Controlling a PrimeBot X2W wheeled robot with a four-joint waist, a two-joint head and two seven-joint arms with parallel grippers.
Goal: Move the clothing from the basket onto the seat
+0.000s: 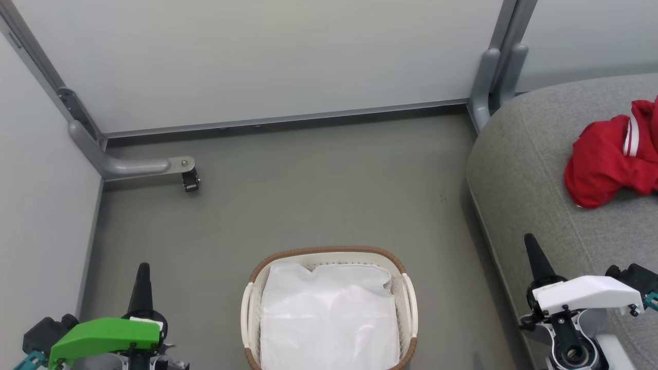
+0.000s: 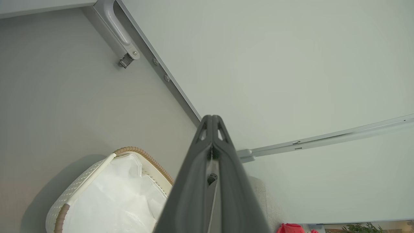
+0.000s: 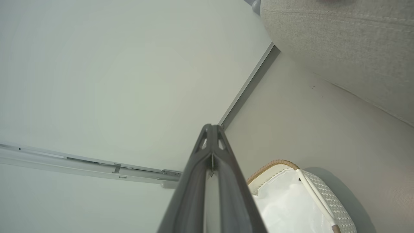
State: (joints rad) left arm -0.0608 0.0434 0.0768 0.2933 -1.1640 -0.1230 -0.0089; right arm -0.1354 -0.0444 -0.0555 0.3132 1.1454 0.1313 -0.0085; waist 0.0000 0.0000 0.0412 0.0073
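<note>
Red clothing [image 1: 602, 165] on grey seat [image 1: 519, 174]; white liner [image 1: 329, 318] in basket [image 1: 329, 250]

Head camera high, facing down onto floor [image 1: 318, 195], wrist cameras low, flanking, all sharing the basket [image 1: 329, 251]

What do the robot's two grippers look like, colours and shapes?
The left gripper has a bright green plastic housing; the right gripper has a white one. Both end in two long, dark, tapered fingers with small cut-outs near the tips.

Bright, even, soft-shadowed light; sharp frames, wide-angle wrist distortion.
</note>
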